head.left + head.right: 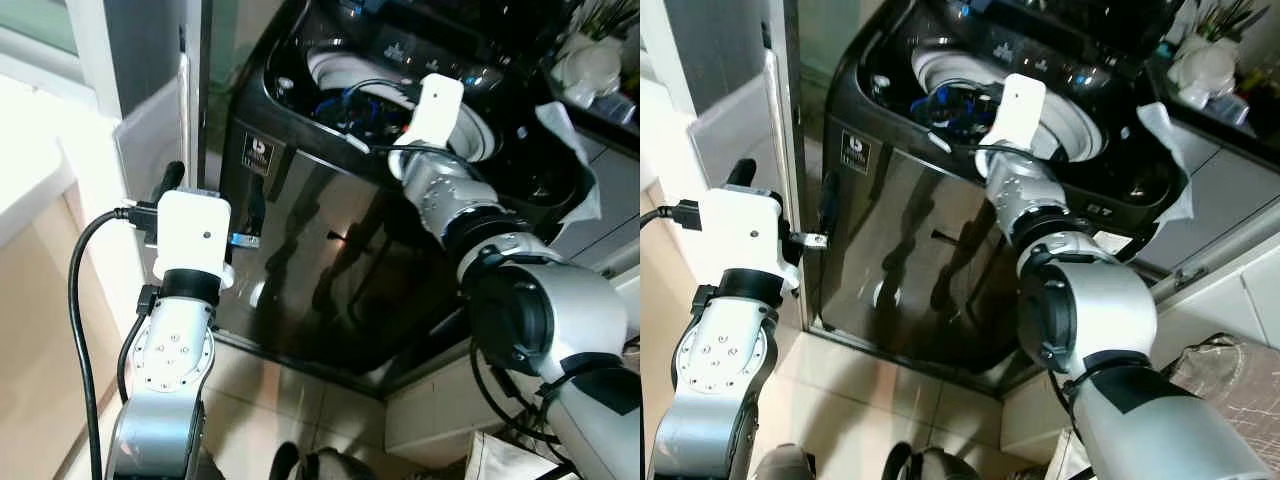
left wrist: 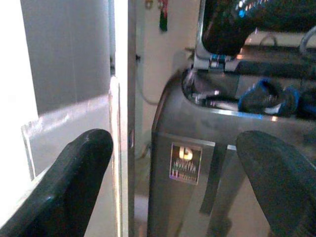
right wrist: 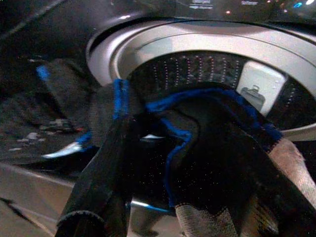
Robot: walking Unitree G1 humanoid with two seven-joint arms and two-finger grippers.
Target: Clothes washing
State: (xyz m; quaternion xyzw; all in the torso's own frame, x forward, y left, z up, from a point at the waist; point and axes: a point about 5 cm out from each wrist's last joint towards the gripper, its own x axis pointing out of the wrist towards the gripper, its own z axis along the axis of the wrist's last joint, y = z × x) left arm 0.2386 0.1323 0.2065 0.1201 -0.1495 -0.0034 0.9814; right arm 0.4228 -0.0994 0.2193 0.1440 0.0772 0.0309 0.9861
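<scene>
Right wrist view: the right gripper (image 3: 163, 197) was clamped on a dark garment (image 3: 207, 148) with blue trim, held at the rim of the washing machine's drum (image 3: 197, 44). Head views showed the top-loading washing machine (image 1: 330, 250) with its lid up. The left gripper (image 2: 177, 177), fingers apart and holding nothing, hovered beside the machine's front left corner.

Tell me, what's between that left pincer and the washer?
Nothing: the left wrist view shows bare air between the open left pincer and the washer, with a door frame beside.
</scene>
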